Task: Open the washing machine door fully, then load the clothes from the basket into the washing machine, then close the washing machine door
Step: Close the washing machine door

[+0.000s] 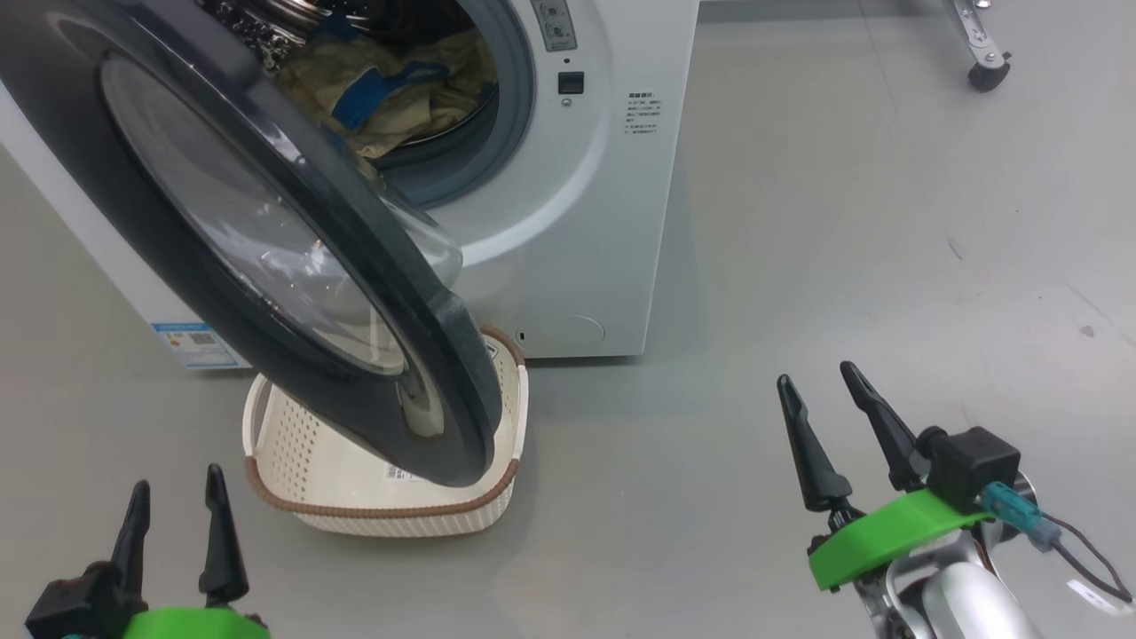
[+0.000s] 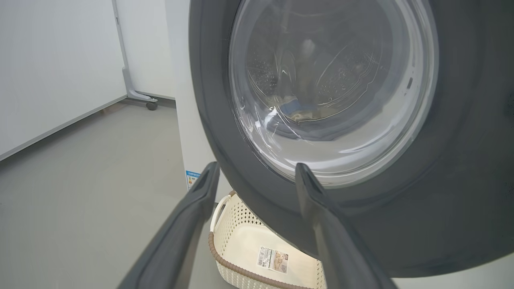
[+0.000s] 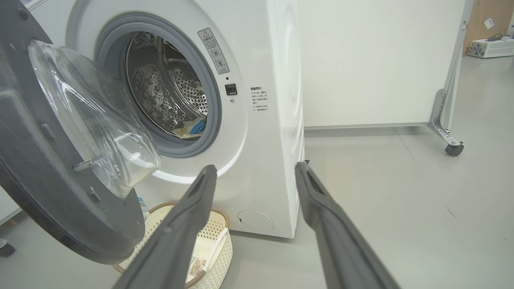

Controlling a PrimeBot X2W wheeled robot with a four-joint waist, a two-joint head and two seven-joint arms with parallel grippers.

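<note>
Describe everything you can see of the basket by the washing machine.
The basket is a small cream plastic tub with perforated sides, a brown woven-look rim and white handles. It stands upright on the grey floor before the washing machine, partly under the open door, which hides some of it. What shows of its inside is empty, with a label sticker on the bottom. Whether the door touches it cannot be told.

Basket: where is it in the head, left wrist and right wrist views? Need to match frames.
Head view: basket lower centre-left, on the floor, partly behind the open washing machine door.
Left wrist view: basket bottom centre, under the door's black ring.
Right wrist view: basket bottom edge, left of centre, below the door.
Shared landmark: the door overhanging the basket.
</note>
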